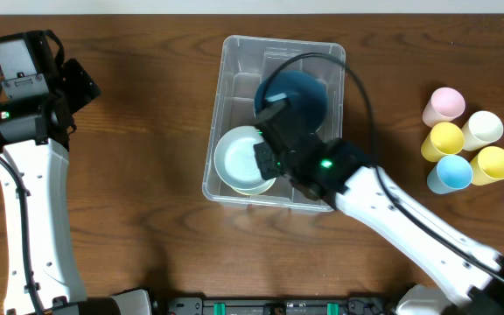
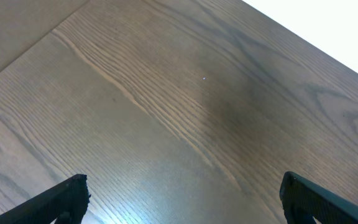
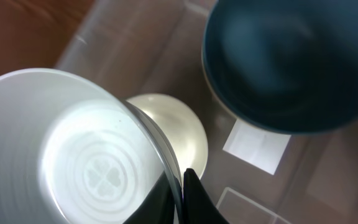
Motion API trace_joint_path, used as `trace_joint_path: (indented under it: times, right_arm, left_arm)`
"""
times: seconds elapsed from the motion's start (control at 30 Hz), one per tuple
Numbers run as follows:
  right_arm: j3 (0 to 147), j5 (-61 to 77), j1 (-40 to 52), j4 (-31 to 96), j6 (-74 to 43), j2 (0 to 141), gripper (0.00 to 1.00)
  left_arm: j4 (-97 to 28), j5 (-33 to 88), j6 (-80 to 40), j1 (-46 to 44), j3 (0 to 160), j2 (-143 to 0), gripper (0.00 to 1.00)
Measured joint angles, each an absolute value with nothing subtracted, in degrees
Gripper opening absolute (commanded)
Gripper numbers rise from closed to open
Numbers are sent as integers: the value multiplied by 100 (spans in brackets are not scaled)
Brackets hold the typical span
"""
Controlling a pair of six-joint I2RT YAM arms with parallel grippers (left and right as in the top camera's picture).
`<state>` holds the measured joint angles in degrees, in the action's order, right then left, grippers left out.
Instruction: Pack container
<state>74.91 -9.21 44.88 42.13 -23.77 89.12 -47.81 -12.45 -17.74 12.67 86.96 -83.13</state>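
Observation:
The clear plastic container [image 1: 228, 52] stands at the table's middle, with a white label [image 3: 257, 144] on its base. A dark blue bowl [image 1: 297, 94] lies in its far part. My right gripper [image 1: 268, 157] is above the container, shut on the rim of a white bowl [image 1: 239, 159], which it holds over the near left part; in the right wrist view the fingers [image 3: 180, 196] pinch the white bowl's rim [image 3: 73, 149]. My left gripper [image 2: 182, 199] is open and empty over bare table at the far left [image 1: 75, 80].
Several pastel cups stand in a cluster at the right: pink [image 1: 445, 103], cream [image 1: 483, 128], two yellow [image 1: 445, 139] [image 1: 493, 163] and light blue [image 1: 451, 172]. A black cable arcs over the container [image 1: 357, 79].

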Motion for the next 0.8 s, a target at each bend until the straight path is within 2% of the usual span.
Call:
trace_joint_path:
  times: [0.07, 0.13, 0.2, 0.53, 0.7, 0.8]
  right_arm:
    - [7491, -923, 4499, 4213, -2405, 9087, 22]
    - [7489, -937, 4497, 4213, -2397, 9203, 44]
    - [7489, -958, 4497, 4211, -2386, 9231, 51]
    - [7489, -1057, 4412, 4657, -2335, 9115, 53]
    - [7487, -1468, 3813, 5704, -2674, 8468, 54]
    - [7489, -1780, 3138, 6357, -2936, 7846, 55]
  left_arm:
    - [-4781, -1245, -1774, 1267, 8696, -8313, 98]
    - [-4781, -1245, -1774, 1267, 8696, -8313, 98]
    - [-4781, -1245, -1774, 1267, 8696, -8313, 98]
    - [-4781, -1245, -1774, 1267, 8696, -8313, 98]
    - [-4781, -1247, -1774, 1267, 8696, -8313, 98]
    - [-4783, -1245, -1774, 1267, 8696, -8313, 98]
